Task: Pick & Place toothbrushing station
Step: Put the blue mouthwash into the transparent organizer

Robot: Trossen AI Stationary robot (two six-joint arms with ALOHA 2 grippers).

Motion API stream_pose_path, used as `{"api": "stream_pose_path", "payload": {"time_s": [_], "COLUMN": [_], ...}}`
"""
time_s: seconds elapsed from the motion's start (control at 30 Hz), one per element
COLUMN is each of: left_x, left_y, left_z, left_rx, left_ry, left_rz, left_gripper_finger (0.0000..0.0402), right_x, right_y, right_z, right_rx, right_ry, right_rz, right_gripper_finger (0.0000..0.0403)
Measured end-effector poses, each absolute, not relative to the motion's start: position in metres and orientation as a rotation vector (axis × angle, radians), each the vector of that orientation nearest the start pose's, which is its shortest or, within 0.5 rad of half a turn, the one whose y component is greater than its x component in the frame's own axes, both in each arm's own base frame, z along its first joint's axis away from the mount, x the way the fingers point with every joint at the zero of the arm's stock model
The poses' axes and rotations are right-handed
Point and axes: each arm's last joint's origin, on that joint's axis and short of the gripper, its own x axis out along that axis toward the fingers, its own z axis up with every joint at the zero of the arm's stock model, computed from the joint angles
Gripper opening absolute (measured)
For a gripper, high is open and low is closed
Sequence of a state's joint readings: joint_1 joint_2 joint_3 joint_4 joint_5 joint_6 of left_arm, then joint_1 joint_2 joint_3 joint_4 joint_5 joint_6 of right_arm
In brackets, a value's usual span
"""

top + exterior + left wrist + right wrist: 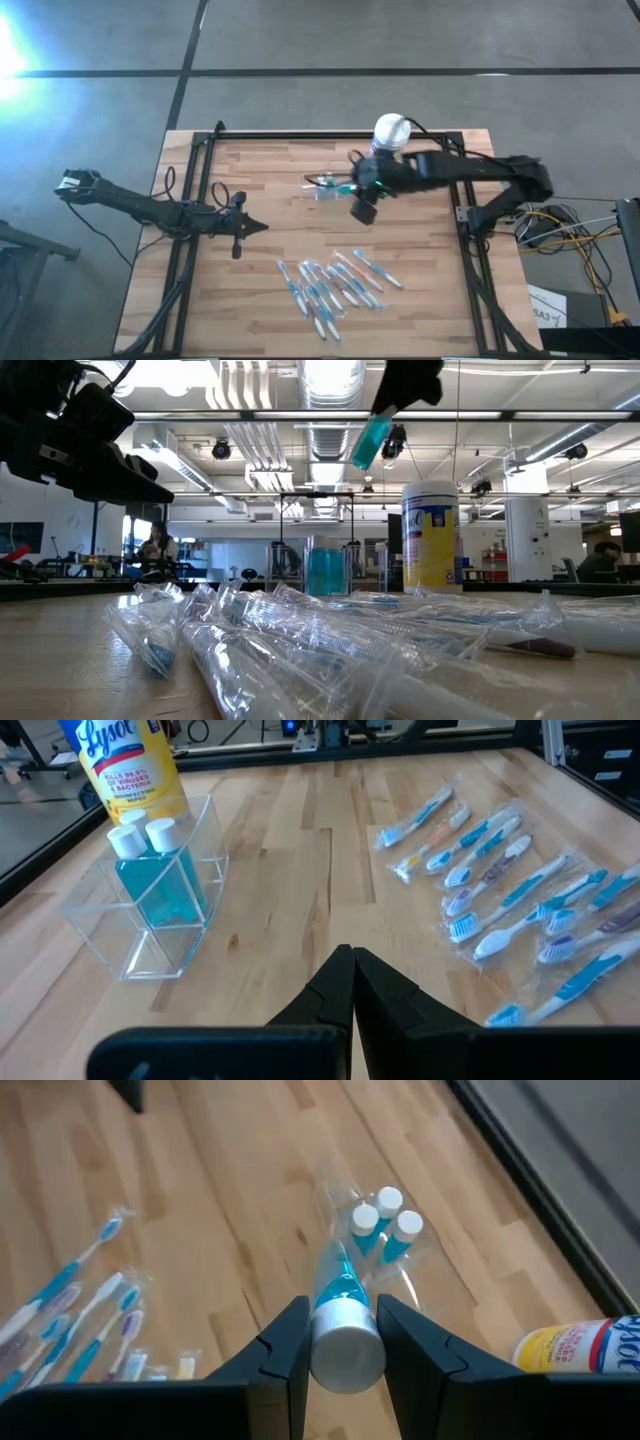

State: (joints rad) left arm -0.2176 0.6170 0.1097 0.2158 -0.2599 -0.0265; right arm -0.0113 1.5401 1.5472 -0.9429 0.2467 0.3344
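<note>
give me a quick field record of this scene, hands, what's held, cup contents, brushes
right hand: above the clear plastic cup, shut on a blue mouthwash bottle with a white cap
left hand: shut, empty, low over the table's left side
clear plastic cup: upright on the wood table, beside the yellow Lysol canister
cup contents: small blue white-capped bottles; three caps show in the right wrist view
wrapped toothbrushes: loose pile at the table's front, none in the cup
</note>
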Motion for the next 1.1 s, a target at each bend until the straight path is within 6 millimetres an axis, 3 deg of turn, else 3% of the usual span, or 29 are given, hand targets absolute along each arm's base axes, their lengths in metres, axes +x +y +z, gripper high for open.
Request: {"api": "stream_pose_path", "payload": {"time_s": [0.23,0.53,0.9,1.1], "left_x": [0.138,0.137,0.137,0.137], "left_y": [-0.023,-0.023,-0.023,-0.023], "left_z": [0.161,0.16,0.16,0.158], "left_rx": [0.053,0.056,0.056,0.059], "left_ry": [0.299,0.306,0.308,0.324], "left_rz": [0.045,0.045,0.045,0.045], "left_gripper_finger": [0.001,0.001,0.001,0.001], "right_x": [0.357,0.393,0.421,0.419], "right_y": [-0.04,-0.069,-0.1,-0.105], "right_z": [0.336,0.338,0.319,0.312], "right_rx": [0.223,0.268,0.356,0.367], "right_ry": [1.107,1.186,1.282,1.315], "right_rz": [-0.419,-0.437,-0.477,-0.463], "right_gripper_finger": [0.0089,0.0089,0.0089,0.0089]}}
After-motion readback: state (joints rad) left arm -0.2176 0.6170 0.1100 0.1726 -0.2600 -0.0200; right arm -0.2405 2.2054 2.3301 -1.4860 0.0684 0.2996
